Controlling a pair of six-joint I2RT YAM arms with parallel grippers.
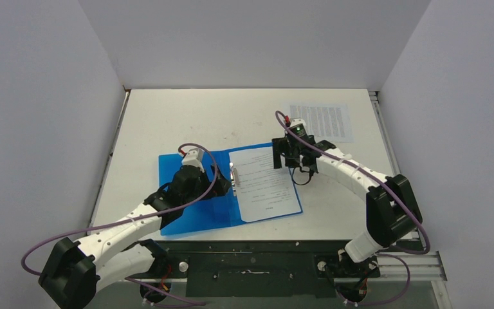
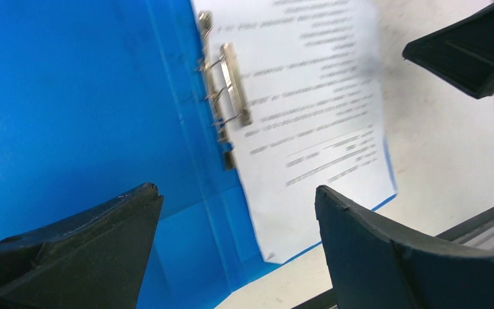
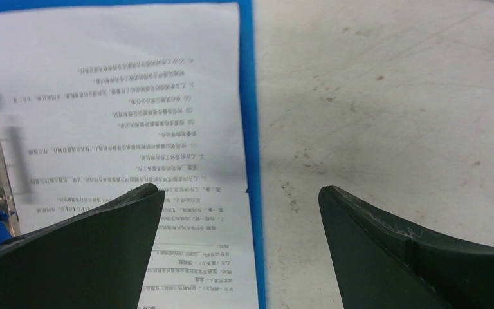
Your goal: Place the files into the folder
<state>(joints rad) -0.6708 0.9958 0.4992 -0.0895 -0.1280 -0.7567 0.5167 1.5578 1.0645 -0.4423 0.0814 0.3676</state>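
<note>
Blue folder [image 1: 193, 199] lies open flat on the worktop [image 1: 186, 122]. From the top view, the first sheet [image 1: 265, 183] rests on its right leaf, inner edge against the clip [image 1: 235, 177]. The second sheet [image 1: 321, 121] lies well apart at the far right corner, outside the folder. My left tool [image 1: 222, 177] hangs over the left leaf beside the spine. My right tool [image 1: 292, 158] is at the first sheet's far corner.

Left wrist: fingers spread, nothing between them. Clip arms show at the spine, the sheet's edge beside them.

Right wrist: fingers likewise apart and empty, straddling the folder's outer edge, with bare worktop on one side.

Assessment: one file placed, one outstanding. The right tool is nearer to it. Recommend taking it by a free edge and carrying it low, since thin paper buckles. Square it onto the first sheet while the left tool steadies the cover.
</note>
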